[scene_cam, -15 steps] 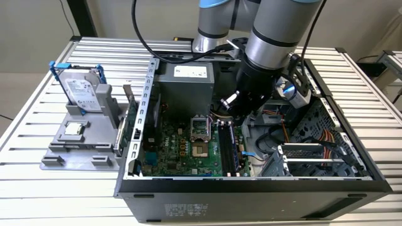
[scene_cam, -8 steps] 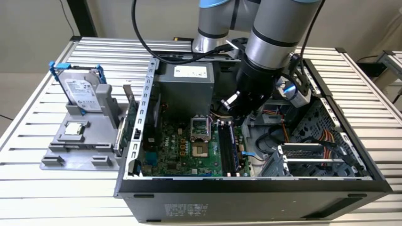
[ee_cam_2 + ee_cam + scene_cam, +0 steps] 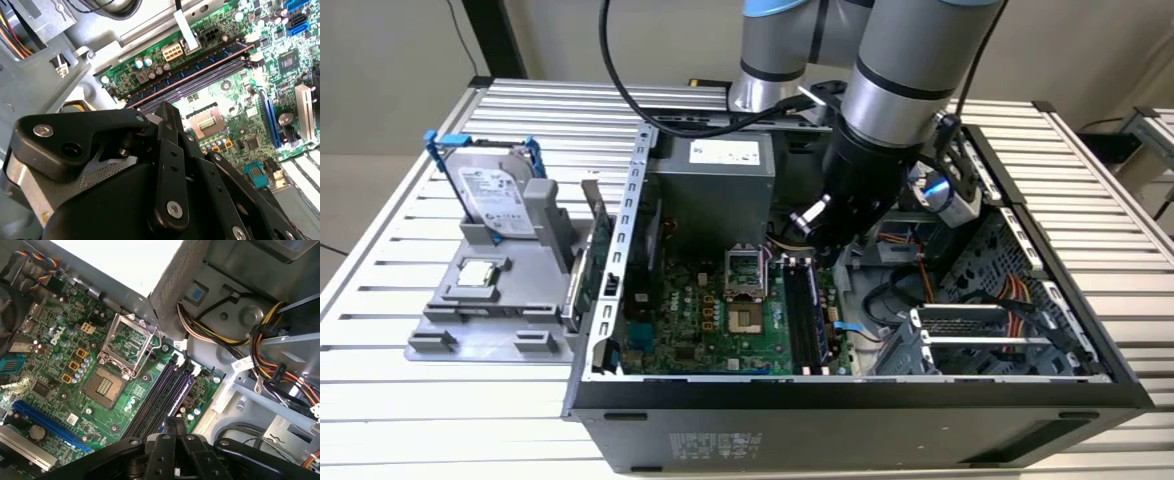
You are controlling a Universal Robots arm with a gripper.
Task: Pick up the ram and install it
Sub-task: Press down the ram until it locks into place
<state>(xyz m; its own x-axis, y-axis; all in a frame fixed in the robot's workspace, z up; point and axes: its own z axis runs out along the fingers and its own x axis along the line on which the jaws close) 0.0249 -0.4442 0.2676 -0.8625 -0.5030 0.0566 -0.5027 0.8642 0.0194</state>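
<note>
Ram sits in motherboard slot below hand.

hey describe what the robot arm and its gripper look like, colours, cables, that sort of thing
The arm is built of thick silver-grey cylindrical segments with a light blue cap at the upper joint. A black cable loops down beside it. Below the last silver segment sits a black cylindrical wrist section. In both wrist views the gripper is matte black, made of rounded linkage bars joined by silver screws and pins.
</note>
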